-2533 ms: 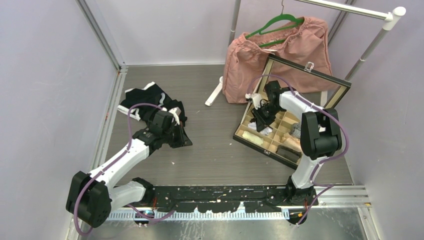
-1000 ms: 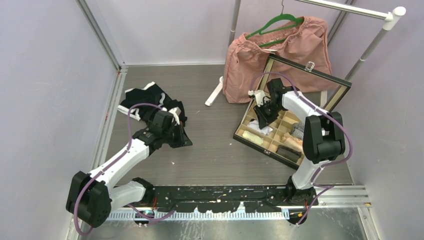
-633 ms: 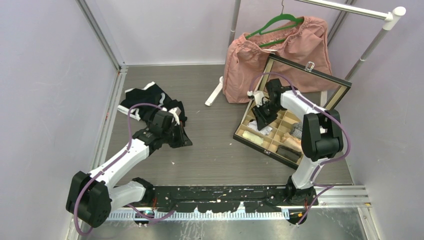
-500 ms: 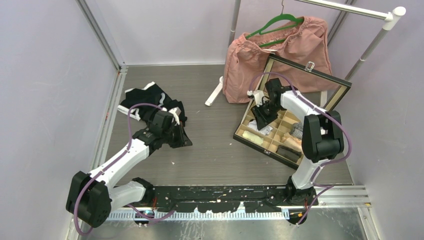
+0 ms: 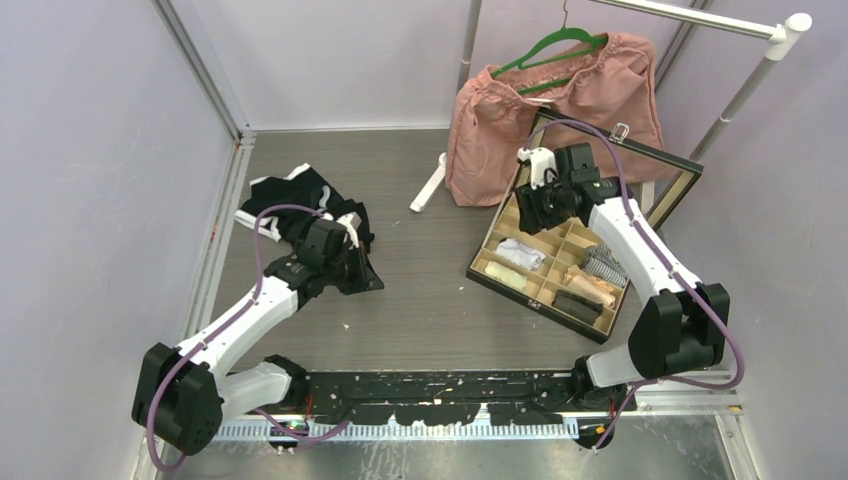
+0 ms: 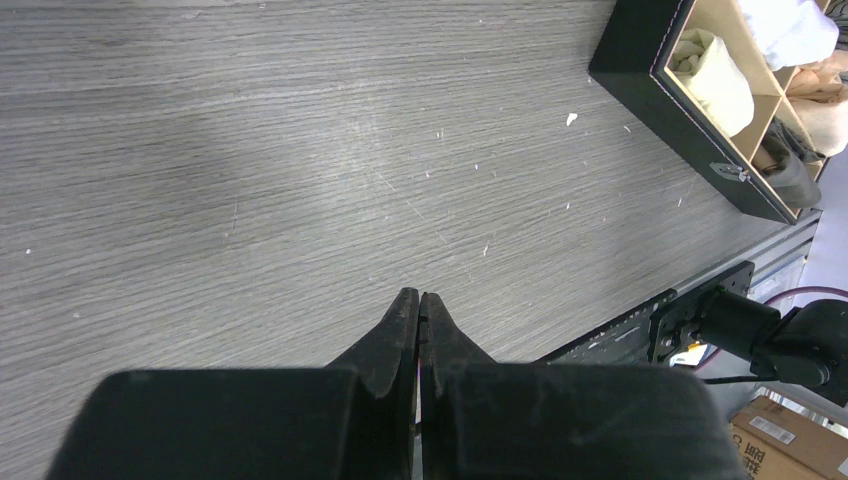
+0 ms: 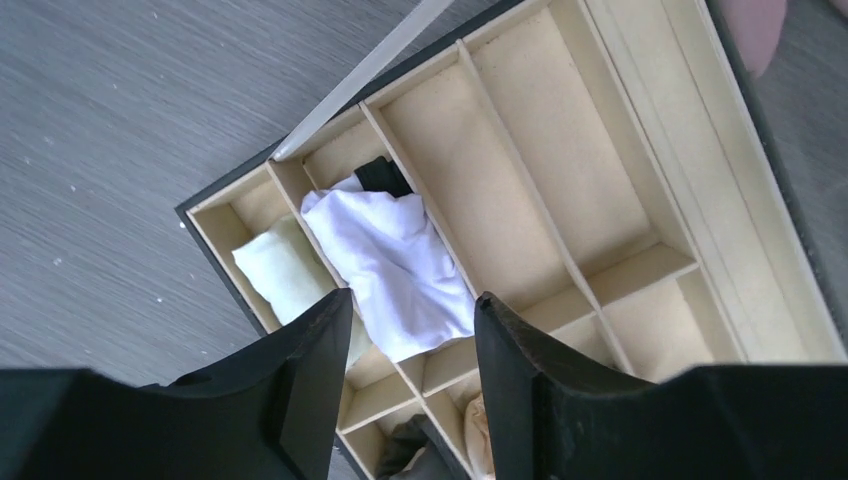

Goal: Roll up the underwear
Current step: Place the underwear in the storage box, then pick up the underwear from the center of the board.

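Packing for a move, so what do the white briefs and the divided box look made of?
White briefs: soft matte knit, probably cotton; it creases limply. Box: black leather-look shell, beige velvety lining, likely over board.

The overhead view was bright and evenly lit from above, sharp across its width, with only soft, short shadows on the table (image 5: 420,290) (the pale walls (image 5: 100,150) took a faint lilac cast). The metal rail (image 5: 450,460) at the near edge showed patchy glare. In the left wrist view a broad dim band of shadow crossed the table's upper left, and the left gripper (image 6: 419,295) sat dark and slightly soft near the lens. In the right wrist view the right gripper (image 7: 412,298) was a blurred black shape, while the box (image 7: 520,150) beyond was well lit, its white underwear (image 7: 390,265) almost washed out.
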`<state>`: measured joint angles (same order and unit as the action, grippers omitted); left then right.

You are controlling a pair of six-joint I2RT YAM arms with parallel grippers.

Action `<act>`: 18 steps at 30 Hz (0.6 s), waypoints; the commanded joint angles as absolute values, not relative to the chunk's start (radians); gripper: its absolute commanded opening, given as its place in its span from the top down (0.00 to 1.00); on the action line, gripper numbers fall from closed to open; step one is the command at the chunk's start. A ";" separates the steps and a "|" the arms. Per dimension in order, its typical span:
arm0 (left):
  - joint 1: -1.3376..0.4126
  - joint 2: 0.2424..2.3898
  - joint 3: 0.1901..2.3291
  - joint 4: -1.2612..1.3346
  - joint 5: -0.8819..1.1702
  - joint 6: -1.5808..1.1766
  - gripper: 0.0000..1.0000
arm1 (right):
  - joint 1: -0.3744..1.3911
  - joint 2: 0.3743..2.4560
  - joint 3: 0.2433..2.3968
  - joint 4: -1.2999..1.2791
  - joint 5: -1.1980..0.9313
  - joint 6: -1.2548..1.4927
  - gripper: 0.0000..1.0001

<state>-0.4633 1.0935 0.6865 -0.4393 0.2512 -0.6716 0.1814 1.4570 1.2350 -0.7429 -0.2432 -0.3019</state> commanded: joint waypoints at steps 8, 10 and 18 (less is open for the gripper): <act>-0.460 1.080 0.736 -0.439 0.231 -0.663 0.99 | 0.181 1.254 0.940 -0.461 -0.159 0.254 0.50; -0.460 1.082 0.736 -0.434 0.231 -0.664 0.99 | 0.182 1.236 0.902 -0.402 -0.163 0.326 0.52; -0.460 1.083 0.731 -0.430 0.225 -0.669 0.99 | 0.182 1.307 0.878 -0.428 -0.036 0.416 0.54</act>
